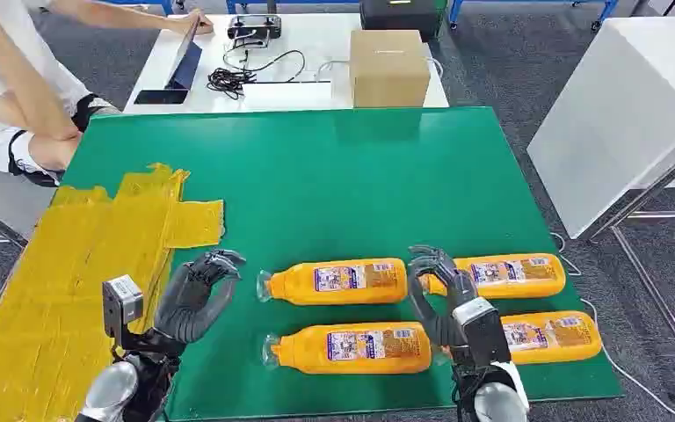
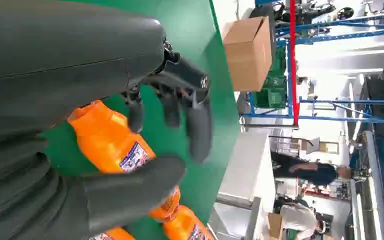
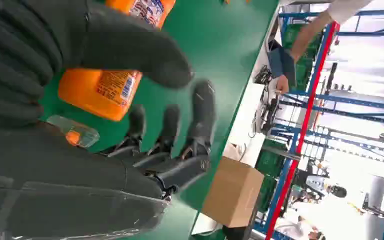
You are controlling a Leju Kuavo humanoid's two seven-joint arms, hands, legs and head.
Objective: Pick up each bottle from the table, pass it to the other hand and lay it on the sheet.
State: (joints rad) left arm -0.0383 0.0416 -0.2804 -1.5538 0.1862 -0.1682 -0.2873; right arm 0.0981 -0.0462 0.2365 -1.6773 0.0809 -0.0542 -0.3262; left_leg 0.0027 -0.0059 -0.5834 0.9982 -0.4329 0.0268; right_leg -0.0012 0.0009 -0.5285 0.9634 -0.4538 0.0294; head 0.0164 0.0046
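Head view: I see four orange bottles lying on their sides on the green bench (image 1: 334, 176), near right. Far-left bottle (image 1: 338, 281), near-left bottle (image 1: 352, 348), far-right bottle (image 1: 510, 275), near-right bottle (image 1: 549, 337). Each carries a white and blue label; the print is too small for me to read. The yellow sheet (image 1: 79, 264) covers the bench's left side, its near end cut off by the frame. The left hand (image 1: 195, 297) hovers at the sheet's right edge, fingers curled apart, holding nothing. The right hand (image 1: 439, 299) stands between the left and right bottle pairs, fingers curled, hiding the cap end of the far-right bottle. A cardboard box (image 1: 389, 68) sits on the white table beyond; its printing is illegible. A person's arm (image 1: 18, 70) reaches in at far left.

Left wrist view: the fingers (image 2: 200, 130) are curled over green bench surface, with a bottle label partly hidden behind the thumb.

Right wrist view: the fingers (image 3: 200, 115) are curled. A bottle's barcode label shows, unreadable.
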